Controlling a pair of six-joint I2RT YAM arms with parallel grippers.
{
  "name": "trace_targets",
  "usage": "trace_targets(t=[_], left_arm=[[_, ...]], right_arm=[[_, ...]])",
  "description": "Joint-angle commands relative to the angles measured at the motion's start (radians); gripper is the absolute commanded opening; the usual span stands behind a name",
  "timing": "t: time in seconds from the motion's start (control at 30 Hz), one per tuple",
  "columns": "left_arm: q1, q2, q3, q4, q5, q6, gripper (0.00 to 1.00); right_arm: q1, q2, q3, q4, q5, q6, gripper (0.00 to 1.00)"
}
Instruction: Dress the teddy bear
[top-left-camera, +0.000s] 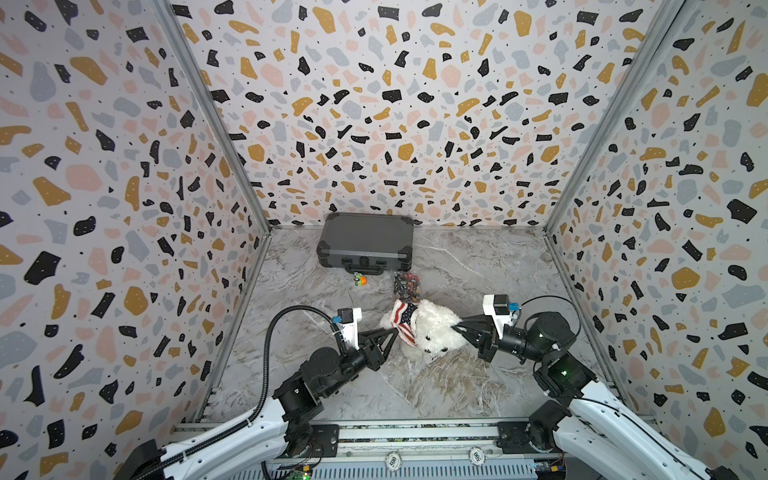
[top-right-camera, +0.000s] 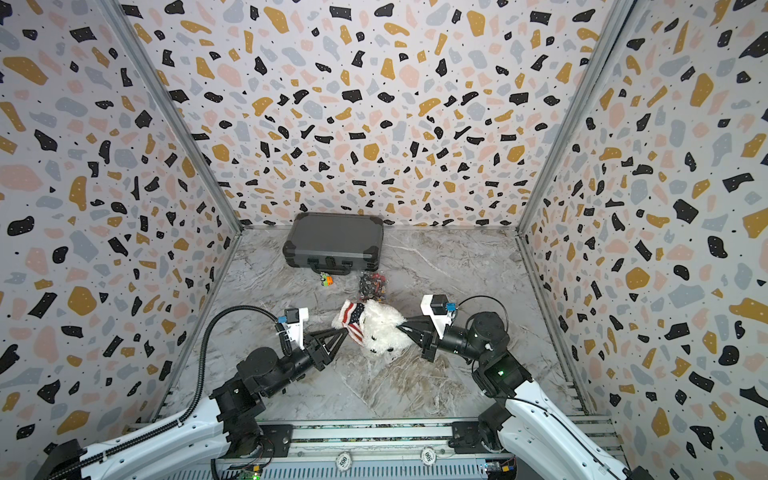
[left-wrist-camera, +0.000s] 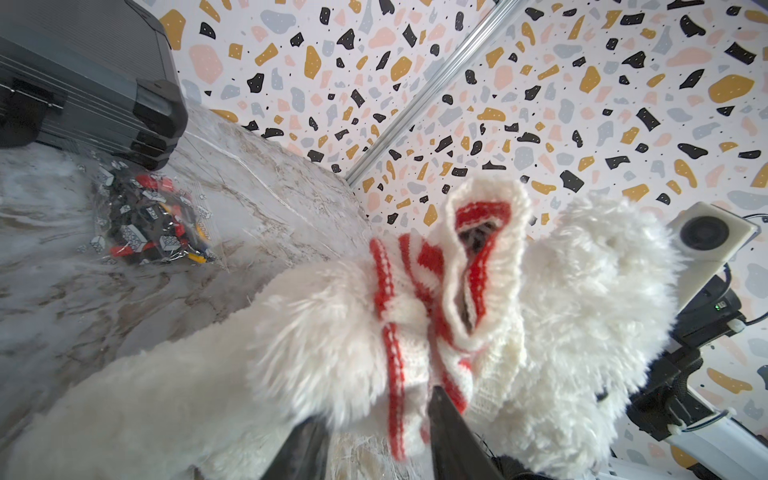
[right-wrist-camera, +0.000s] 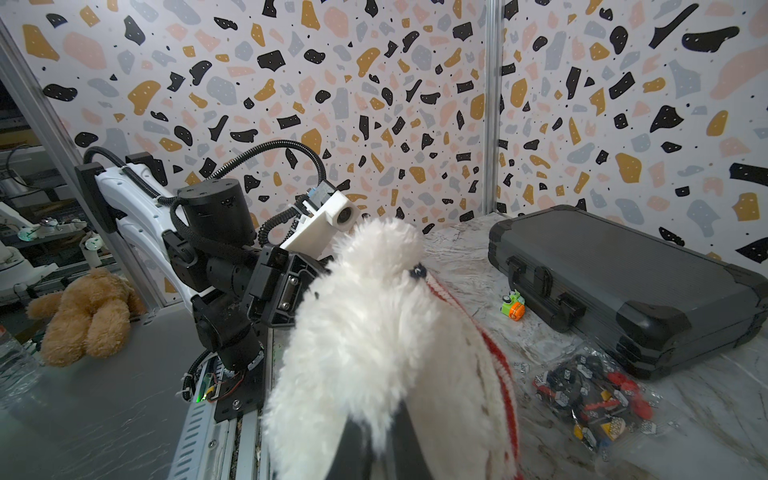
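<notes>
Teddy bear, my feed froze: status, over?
Right gripper shut on teddy bear. Left gripper straddling sweater hem, grip unclear. Sweater bunched, partway on. Brick bag close behind.

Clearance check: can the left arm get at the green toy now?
Probably yes: the toy sits in the open before the case, nothing between it and the left gripper, now at the sweater.

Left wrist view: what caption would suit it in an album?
Left claw straddling the red-striped knit sweater bunched on a white teddy bear, toy-brick bag and grey case beyond.
</notes>
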Motion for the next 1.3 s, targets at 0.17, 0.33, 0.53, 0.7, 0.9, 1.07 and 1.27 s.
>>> trace_targets(t=[0.17,0.33,0.53,0.7,0.9,1.07,1.27], left_arm=[[0.008,-0.027,0.052,0.040,-0.012,0.004,0.31],[0.007,-0.061,0.069,-0.027,-0.017,0.019,0.27],[0.010,-0.091,0.162,-0.304,-0.091,0.058,0.32],[0.009,-0.097,0.203,-0.353,-0.088,0.050,0.30],[0.009,-0.098,0.225,-0.358,-0.084,0.050,0.26],[0.009,-0.075,0.237,-0.340,-0.076,0.050,0.25],[0.009,-0.007,0.254,-0.268,-0.042,0.056,0.22]], right_arm=[[-0.003,-0.039,0.002,0.088,-0.038,0.017,0.00],[-0.003,-0.049,0.000,0.090,-0.029,0.017,0.00],[-0.003,-0.055,0.000,0.088,-0.016,0.015,0.00],[-0.003,-0.056,0.003,0.077,-0.011,0.012,0.00],[-0.003,-0.064,0.003,0.074,-0.008,0.012,0.00],[-0.002,-0.064,0.002,0.075,-0.014,0.010,0.00],[-0.002,-0.060,-0.001,0.078,-0.021,0.010,0.00]])
